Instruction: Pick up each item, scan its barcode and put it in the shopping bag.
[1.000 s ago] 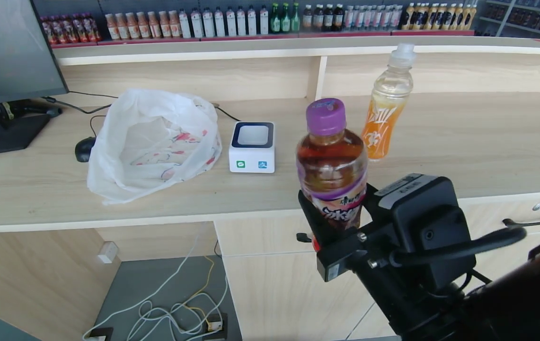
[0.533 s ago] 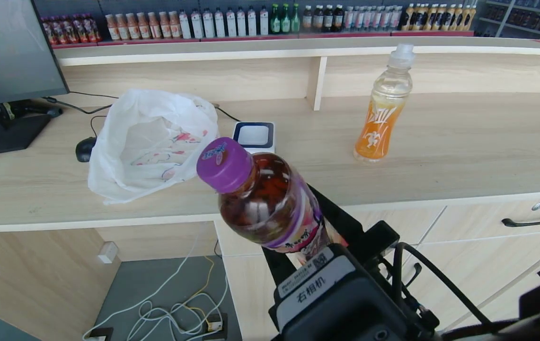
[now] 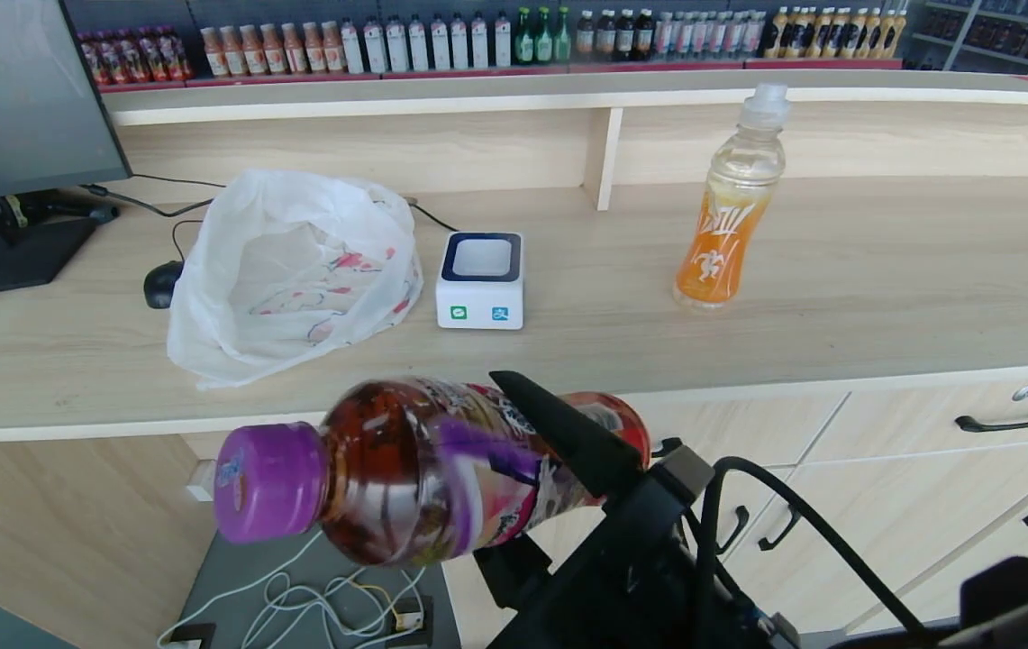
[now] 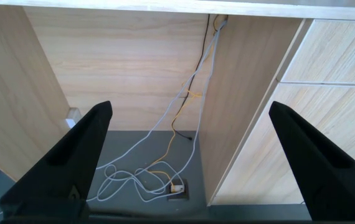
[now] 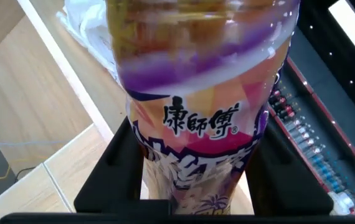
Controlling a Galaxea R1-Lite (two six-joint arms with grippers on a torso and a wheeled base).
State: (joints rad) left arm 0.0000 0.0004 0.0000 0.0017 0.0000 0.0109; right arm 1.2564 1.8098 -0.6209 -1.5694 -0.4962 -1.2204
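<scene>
Right pincer [image 3: 545,496]: clamped on the tea bottle [image 3: 405,469] at its labelled body. The bottle lies sideways in the grip, with its purple cap [image 3: 266,482] to the pincer's left, off the surface [image 3: 838,297] on its near side.
On the surface: scanner [image 3: 480,279] beyond the pincer, shopping bag [image 3: 288,270] beyond-left, orange bottle [image 3: 730,207] upright beyond-right.
Left pincer [image 4: 190,168]: spread wide, holding nothing, cables [image 4: 159,174] ahead.

The left end effector [image 4: 190,106], spread wide, faces cables [image 4: 141,185] on the floor [image 4: 134,146].
</scene>
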